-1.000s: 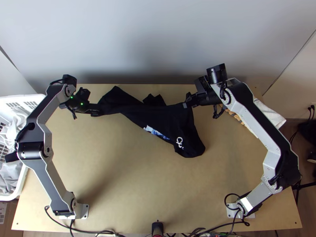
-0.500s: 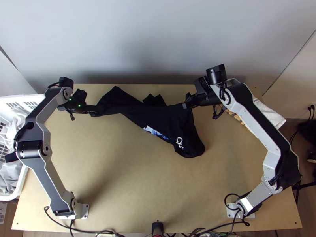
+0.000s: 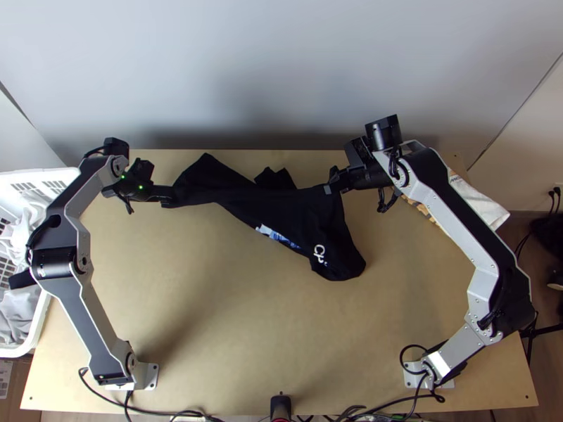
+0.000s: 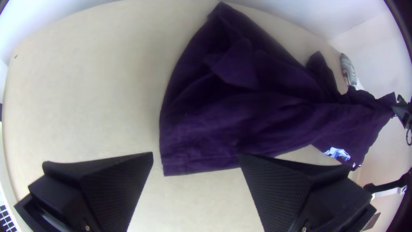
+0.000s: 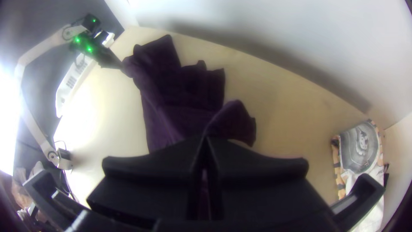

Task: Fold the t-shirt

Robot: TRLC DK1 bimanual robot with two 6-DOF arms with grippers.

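1. The black t-shirt point(image 3: 288, 207) is lying bunched and twisted across the far half of the surface point(image 3: 232, 316), its long axis running left to right and its right end slanting nearer.
2. By the right gripper point(image 5: 205, 139), its fingers closed together, a bunched upper part of the cloth is being pinched.
3. The fingers of the left gripper point(image 4: 195, 155) are being held wide apart, the cloth's left edge lying between their tips and the rest stretching away to the right.
4. That left edge is apparently being lined up for a grip, the left arm being much the nearer.
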